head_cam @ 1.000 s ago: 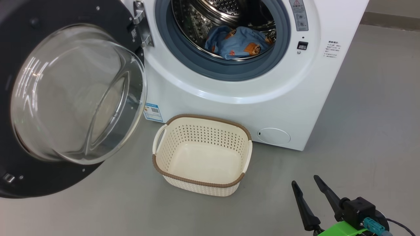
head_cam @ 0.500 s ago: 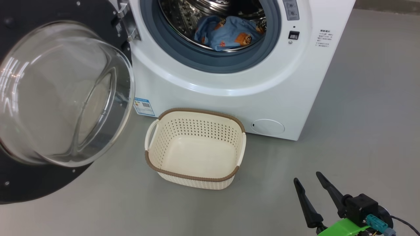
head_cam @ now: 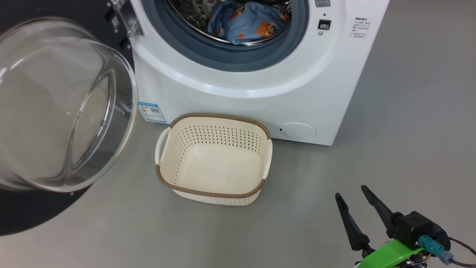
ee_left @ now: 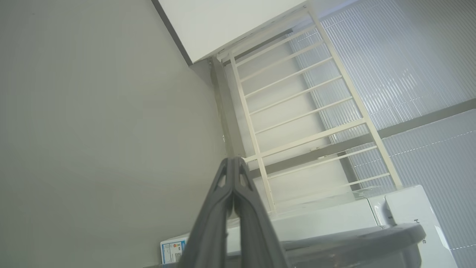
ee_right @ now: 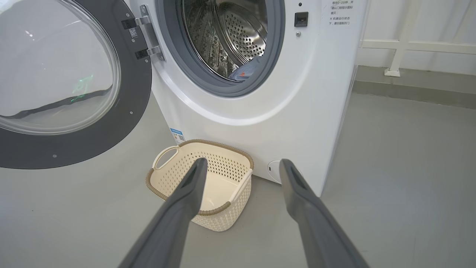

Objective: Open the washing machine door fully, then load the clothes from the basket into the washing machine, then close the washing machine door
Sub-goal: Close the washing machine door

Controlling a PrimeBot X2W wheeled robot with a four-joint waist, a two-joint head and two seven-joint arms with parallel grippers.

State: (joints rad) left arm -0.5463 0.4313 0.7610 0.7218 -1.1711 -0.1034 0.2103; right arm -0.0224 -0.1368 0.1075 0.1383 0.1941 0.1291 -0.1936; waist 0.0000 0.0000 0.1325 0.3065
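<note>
- Clothes [head_cam: 247,22] are noted in the drum of the washing machine [head_cam: 241,96], low behind the grey gasket. The basket [head_cam: 212,194] is found empty on the floor, just before the machine.
- The washing machine door [head_cam: 63,108] is swung wide on its hinge; closing it is judged the step in hand.
- Left gripper [ee_left: 233,163]: fingers pressed together, nothing pinched.
- Right gripper [head_cam: 350,191]: fingers spread, nothing held, well apart from the door.
- The push is best applied to the black rim far from the hinge, not the glass bowl. Fabric should be checked clear of the gasket and the swing carried through until latched.
</note>
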